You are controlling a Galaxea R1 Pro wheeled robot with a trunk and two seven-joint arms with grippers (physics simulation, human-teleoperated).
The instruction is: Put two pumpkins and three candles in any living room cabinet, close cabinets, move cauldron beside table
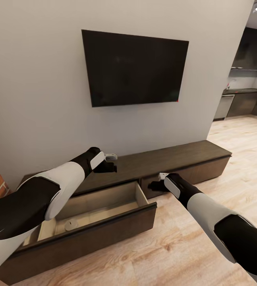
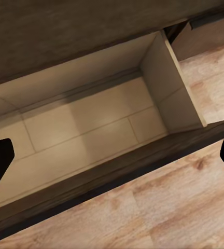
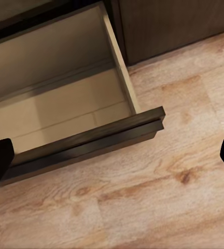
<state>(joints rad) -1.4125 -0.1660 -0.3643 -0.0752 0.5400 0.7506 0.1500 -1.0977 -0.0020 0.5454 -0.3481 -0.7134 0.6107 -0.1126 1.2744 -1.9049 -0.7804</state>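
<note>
Head view: your long dark-brown wooden cabinet has its drawer pulled out, one pale stubby candle inside. Left gripper and right gripper spread empty above; push its front squarely.

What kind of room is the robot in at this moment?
Most likely a living room in an open-plan home. A flat television hangs on the wall above a long, low dark-brown cabinet, whose drawer is pulled open over a wooden floor. A kitchen shows further back on the right.
</note>
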